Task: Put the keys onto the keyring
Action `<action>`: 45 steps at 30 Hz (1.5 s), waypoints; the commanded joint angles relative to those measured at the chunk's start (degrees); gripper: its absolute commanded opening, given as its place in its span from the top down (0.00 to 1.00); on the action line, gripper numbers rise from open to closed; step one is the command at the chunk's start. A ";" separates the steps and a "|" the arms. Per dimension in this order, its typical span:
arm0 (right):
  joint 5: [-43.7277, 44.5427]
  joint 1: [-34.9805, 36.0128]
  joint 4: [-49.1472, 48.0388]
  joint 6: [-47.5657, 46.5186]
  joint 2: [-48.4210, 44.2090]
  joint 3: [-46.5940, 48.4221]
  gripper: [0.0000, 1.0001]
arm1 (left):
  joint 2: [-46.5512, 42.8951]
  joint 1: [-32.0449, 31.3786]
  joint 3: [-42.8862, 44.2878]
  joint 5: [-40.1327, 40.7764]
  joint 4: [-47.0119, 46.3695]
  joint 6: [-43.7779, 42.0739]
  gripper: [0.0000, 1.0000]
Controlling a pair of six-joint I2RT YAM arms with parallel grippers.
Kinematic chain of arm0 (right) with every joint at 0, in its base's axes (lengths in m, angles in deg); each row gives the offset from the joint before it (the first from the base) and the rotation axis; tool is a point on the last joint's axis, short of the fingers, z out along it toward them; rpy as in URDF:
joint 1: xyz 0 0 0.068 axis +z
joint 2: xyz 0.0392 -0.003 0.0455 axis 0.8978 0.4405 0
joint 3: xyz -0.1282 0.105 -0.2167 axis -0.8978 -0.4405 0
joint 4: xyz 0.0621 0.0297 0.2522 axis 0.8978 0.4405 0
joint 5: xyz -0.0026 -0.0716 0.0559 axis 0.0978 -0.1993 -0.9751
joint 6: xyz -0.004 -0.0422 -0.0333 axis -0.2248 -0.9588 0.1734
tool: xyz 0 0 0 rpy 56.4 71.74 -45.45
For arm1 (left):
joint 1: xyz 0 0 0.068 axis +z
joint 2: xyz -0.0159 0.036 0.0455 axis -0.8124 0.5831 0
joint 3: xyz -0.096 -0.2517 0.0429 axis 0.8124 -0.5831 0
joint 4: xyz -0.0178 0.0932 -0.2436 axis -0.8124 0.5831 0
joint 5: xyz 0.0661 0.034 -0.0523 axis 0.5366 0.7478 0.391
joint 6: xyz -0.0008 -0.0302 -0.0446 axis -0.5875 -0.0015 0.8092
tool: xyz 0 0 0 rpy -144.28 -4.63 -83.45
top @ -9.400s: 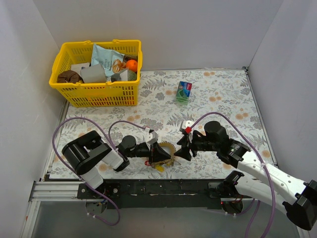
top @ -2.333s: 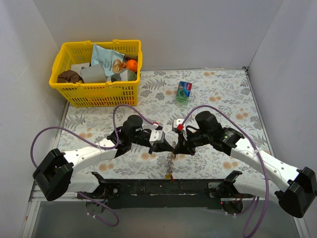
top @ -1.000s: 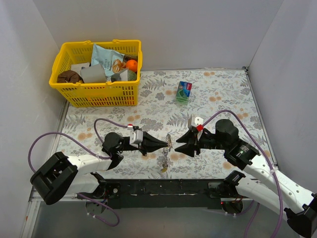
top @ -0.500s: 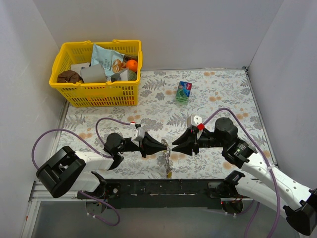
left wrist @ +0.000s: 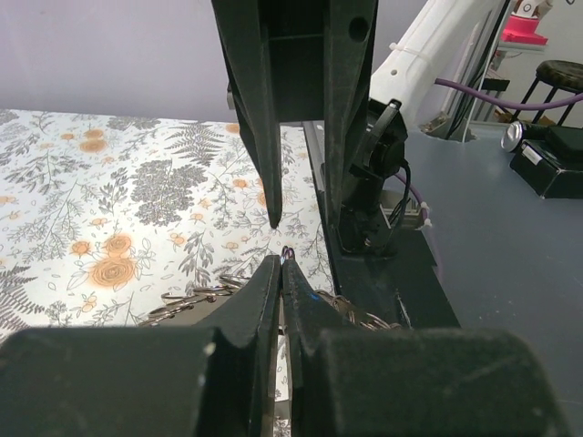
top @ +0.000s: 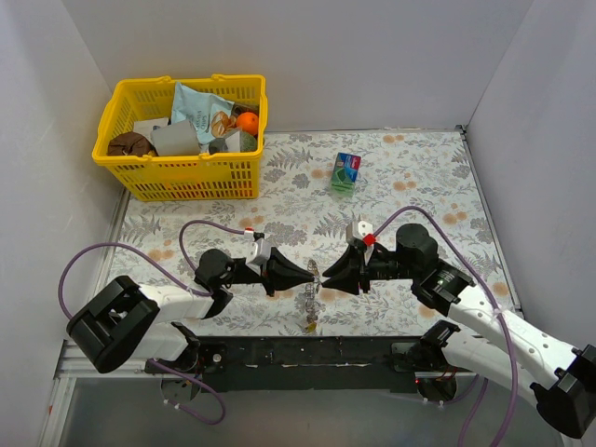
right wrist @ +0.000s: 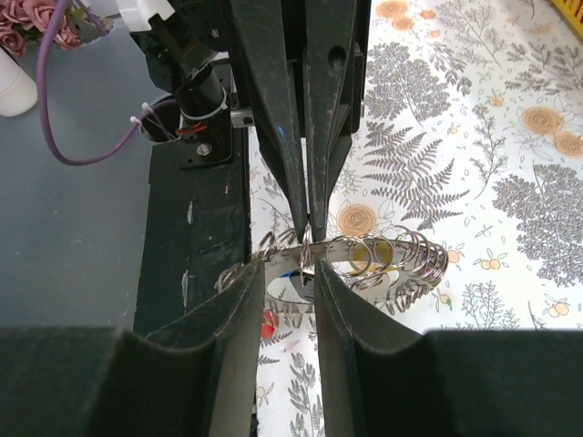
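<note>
**Tip to tip above the cloth.** Two grippers meet nose-on over the near strip of the floral table (top: 419, 177), with the keyring (right wrist: 364, 256) hanging between them. The left gripper (left wrist: 281, 266) is pinched closed on a thin wire of the keyring and holds it clear of the cloth. Held this way, the band stands on edge and its row of small loops faces the partner arm. That hold probably serves to steady the ring in the air, so that the other side can work a loop without the table in the way.

The right gripper (right wrist: 290, 273) comes in from the opposite side with its jaws a little parted. One finger sits on either side of a small upright wire on the band, just beyond its tips, and the wrist views show it clamping nothing.

The keys (top: 309, 320) dangle directly beneath the two noses. A yellow tag is lowest in the overhead view, and a red tag (right wrist: 270, 322) shows just under the right gripper's fingers. How each key is attached is too small to tell.

Room is tight below and on the base side of both grippers, where the table's near edge and the black rail (top: 279, 352) lie close under the hanging keys. Beyond the fingertips the cloth lies open. The green box (top: 346, 171) and the yellow basket (top: 177, 177) are well apart from either hand.
</note>
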 commanded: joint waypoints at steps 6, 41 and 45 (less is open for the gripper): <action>-1.42 -0.20 -4.31 0.61 2.36 -1.14 0.69 | -1.95 0.23 2.88 -1.00 -21.72 0.39 1.00; -4.76 -0.20 -5.46 0.25 6.40 -3.51 0.99 | -1.95 0.23 3.58 -0.73 -22.60 0.74 1.00; -5.11 -0.11 -6.86 0.69 6.93 -3.95 0.99 | -1.95 0.23 3.67 -0.91 -22.86 0.92 1.00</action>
